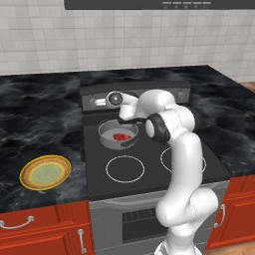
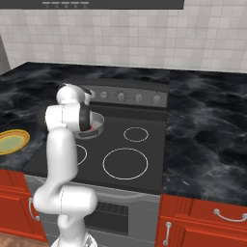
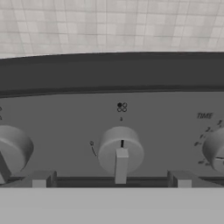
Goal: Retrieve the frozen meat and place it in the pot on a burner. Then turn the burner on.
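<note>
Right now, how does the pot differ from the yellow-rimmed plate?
The pot is grey metal with raised walls; the plate is flat, yellow-rimmed with a greenish middle. The pot sits on the black cooktop; the plate lies on the dark marbled counter. The pot holds the red frozen meat; the plate holds nothing. Both are round.

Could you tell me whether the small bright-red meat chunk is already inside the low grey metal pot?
Inside. The small bright-red meat chunk lies on the pale floor of the low grey metal pot, which sits on the black glass cooktop's rear left zone.
</note>
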Robot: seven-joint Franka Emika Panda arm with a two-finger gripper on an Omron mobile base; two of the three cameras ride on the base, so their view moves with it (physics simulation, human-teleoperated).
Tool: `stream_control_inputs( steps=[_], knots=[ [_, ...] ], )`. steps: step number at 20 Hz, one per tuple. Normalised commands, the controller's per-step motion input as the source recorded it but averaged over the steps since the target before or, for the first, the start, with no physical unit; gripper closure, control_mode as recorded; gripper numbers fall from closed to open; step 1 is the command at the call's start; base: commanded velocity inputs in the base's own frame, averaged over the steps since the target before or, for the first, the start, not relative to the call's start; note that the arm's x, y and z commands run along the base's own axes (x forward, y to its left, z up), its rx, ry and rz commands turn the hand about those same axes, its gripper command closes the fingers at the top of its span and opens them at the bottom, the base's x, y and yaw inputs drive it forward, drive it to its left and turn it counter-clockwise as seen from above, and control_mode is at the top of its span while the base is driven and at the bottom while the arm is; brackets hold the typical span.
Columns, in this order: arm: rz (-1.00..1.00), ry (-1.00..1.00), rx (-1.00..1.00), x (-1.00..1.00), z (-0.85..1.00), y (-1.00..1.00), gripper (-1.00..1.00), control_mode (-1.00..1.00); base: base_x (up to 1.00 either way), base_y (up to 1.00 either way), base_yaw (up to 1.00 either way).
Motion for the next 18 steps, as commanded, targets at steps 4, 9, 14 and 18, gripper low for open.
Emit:
stream_control_inputs(
  steps=[4, 9, 14, 18],
  knots=[
    [0.0, 0.0, 0.0, 0.22, 0.0, -0.02, -1.0, -1.0, 0.0, 0.0, 0.0],
    [0.0, 0.0, 0.0, 0.11, 0.0, 0.0, -1.0, -1.0, 0.0, 0.0, 0.0],
    [0.0, -0.02, 0.0, 0.0, 0.0, 0.0, -1.0, -1.0, 0.0, 0.0, 0.0],
    [0.0, -0.02, 0.0, 0.04, 0.0, -0.14, -1.0, -1.0, 0.0, 0.0, 0.0]
  ],
)
